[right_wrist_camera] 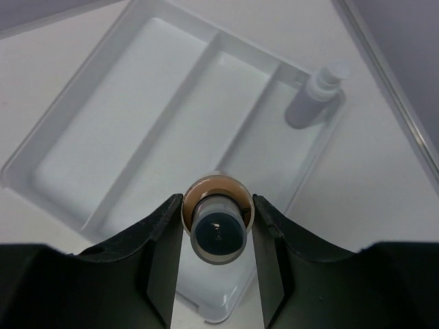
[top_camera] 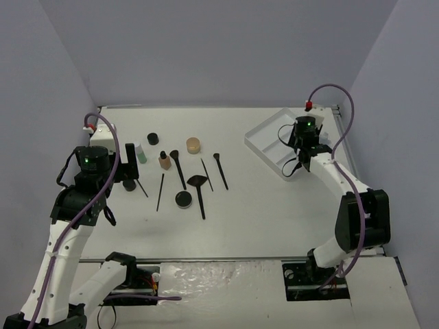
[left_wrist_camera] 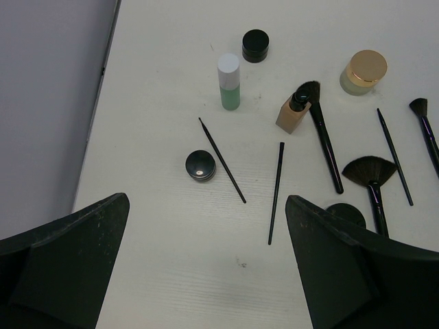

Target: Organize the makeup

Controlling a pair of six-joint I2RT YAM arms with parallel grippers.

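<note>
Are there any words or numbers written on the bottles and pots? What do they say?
No text can be read anywhere.
green bottle: no print shows.
tan jar: plain gold lid, nothing written.
lilac bottle in the white tray: too blurred to tell.
capped bottle held in the right gripper: only its top shows, no writing.

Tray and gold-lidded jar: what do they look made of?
The tray looks like moulded white plastic, smooth and slightly glossy: rounded corners, dividers formed in one piece with the walls, soft highlights. The jar has a gold lid with a satin metallic sheen, either metal or metallised plastic; the look leaves it open. Its body is pale and frosted, so probably glass, possibly plastic.
</note>
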